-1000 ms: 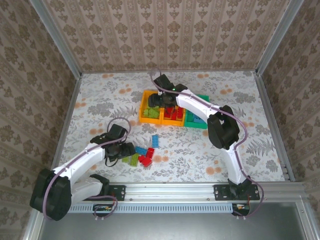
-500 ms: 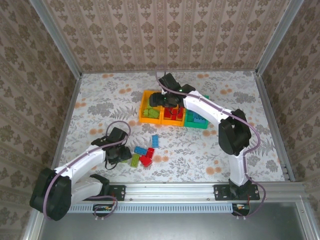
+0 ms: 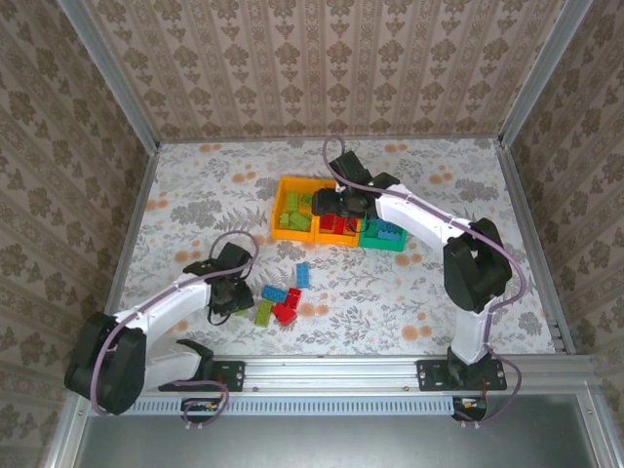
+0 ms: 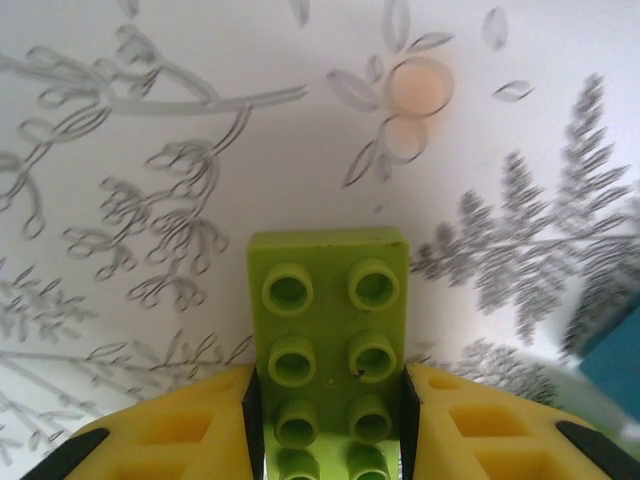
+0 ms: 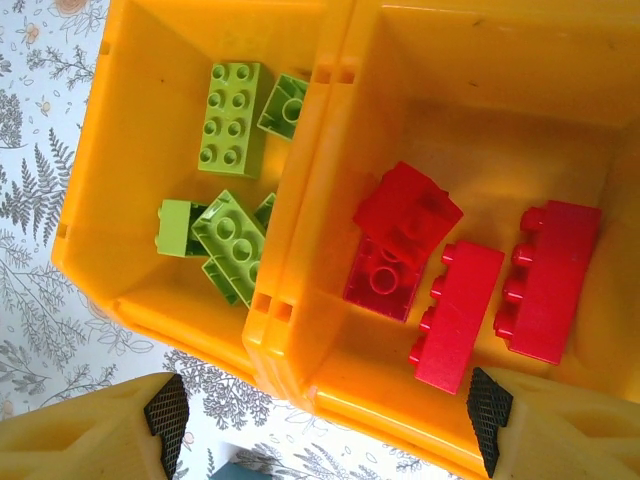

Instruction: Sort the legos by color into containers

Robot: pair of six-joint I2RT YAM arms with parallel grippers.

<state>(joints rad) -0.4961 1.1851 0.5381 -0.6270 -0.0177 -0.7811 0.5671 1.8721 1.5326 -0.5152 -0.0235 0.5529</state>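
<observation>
Floral tabletop (image 4: 180, 90); lime lego (image 4: 328, 320) within left end effector (image 4: 328, 405)

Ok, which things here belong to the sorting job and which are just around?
Job: lime brick in left gripper; loose bricks; orange bin of greens; orange bin of reds; teal bin; open right gripper.
Not job: floral tablecloth; wallpapered walls; metal rail.
</observation>
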